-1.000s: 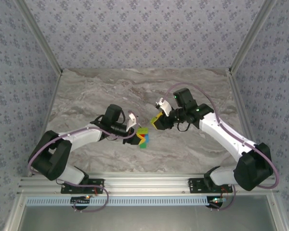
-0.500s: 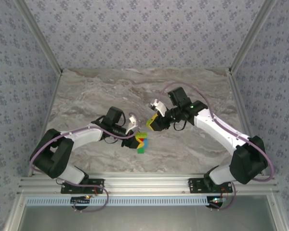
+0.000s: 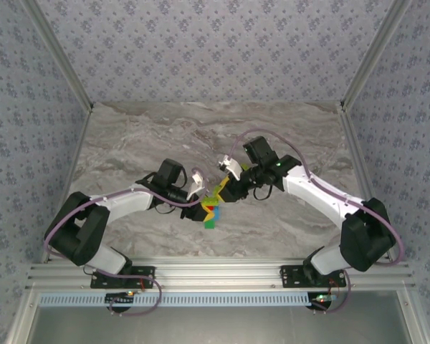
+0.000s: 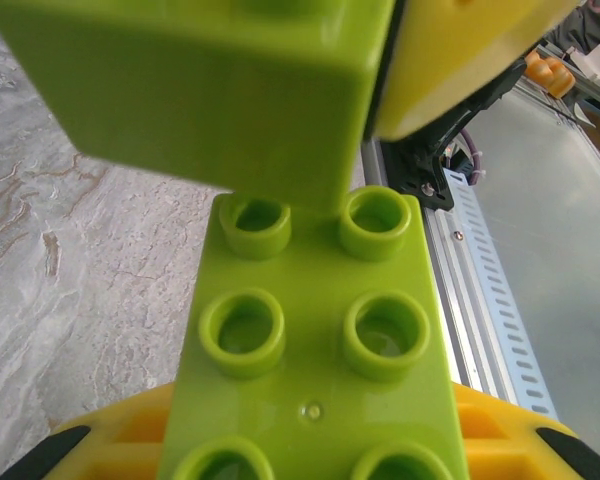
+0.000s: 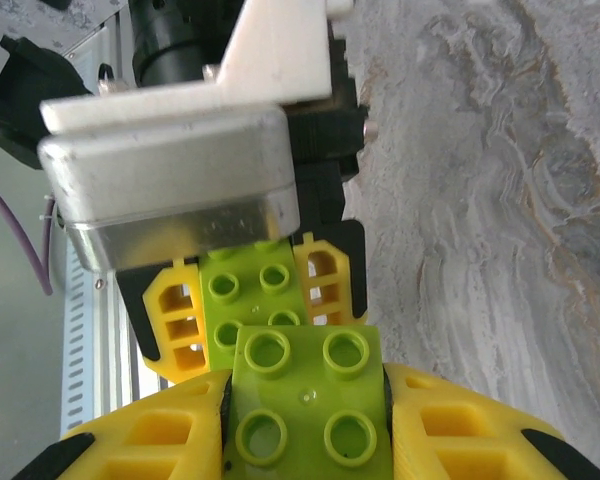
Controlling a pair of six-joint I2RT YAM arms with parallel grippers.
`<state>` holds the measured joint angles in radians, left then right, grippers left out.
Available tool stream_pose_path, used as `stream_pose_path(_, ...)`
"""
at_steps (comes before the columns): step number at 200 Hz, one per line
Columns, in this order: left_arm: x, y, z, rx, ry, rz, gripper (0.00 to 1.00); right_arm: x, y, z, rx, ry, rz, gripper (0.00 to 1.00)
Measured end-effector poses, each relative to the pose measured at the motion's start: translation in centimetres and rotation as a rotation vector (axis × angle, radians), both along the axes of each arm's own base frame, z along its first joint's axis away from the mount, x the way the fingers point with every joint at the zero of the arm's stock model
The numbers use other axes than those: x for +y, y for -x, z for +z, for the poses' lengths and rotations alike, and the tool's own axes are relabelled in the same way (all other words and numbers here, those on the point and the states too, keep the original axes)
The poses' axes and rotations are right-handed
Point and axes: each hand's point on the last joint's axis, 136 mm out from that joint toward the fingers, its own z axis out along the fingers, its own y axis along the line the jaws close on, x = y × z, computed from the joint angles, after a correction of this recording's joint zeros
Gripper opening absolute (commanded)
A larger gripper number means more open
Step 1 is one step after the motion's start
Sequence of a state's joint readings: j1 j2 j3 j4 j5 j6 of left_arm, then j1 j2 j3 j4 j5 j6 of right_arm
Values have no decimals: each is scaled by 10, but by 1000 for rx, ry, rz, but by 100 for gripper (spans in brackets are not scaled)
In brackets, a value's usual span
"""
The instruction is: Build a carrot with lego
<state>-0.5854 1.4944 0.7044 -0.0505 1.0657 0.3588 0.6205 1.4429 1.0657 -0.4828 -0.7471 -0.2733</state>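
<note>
now carrot (image 3: 211,212) — gripped between left fingers (image 4: 120,445)

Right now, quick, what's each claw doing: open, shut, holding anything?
Left claw: closed, holding the carrot.
Right claw: closed, holding a lime brick.
</note>
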Motion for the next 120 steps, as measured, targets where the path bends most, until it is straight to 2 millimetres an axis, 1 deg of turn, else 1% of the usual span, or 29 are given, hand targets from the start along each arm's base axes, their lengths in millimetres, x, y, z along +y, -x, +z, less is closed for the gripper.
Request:
stream_pose_path(18, 0, -1, 0, -13, 1, -2, 0, -1, 1, -5, 10, -3, -2, 27)
stream_pose_path(67, -1, -9, 0, -65, 21, 2, 0, -2, -7, -1, 11, -50, -18, 27)
stream_pose_path(103, 0, -15, -17, -38, -1, 13, 0, -4, -11, 0, 13, -80, -25, 27)
stream_pose_path(120, 1, -18, -22, -28, -10, 21, 0, -4, -12, -2, 20, -88, -27, 27)
